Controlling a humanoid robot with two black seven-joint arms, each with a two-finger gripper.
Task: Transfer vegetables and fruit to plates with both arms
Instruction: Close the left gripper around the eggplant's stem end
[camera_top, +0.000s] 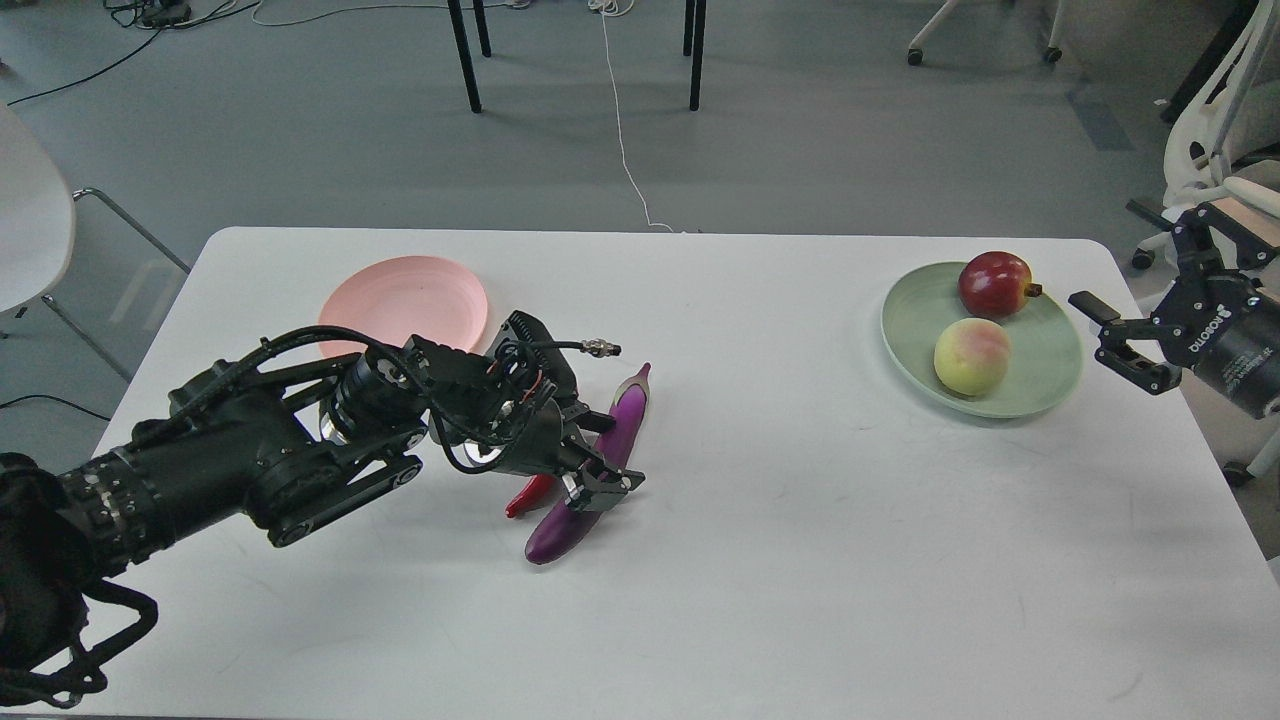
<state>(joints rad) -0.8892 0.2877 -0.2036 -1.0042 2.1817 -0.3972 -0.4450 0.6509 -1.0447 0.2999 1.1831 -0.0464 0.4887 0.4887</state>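
The purple eggplant (556, 530) lies slanted on the white table (800, 560) near its middle. My left gripper (602, 458) straddles its middle, fingers closed on both sides. The red chili (526, 494) lies just left of the eggplant, mostly hidden under my left wrist. The pink plate (400, 298) sits empty behind my left arm. The mint green plate (1040, 395) at the right holds the peach (970, 357) and the dark red fruit (993, 284). My right gripper (1112, 338) is open and empty just right of that plate.
A white chair (30, 220) stands left of the table. An office chair (1215, 150) is at the far right. Black table legs (465, 55) and a white cable (625, 150) are on the floor behind.
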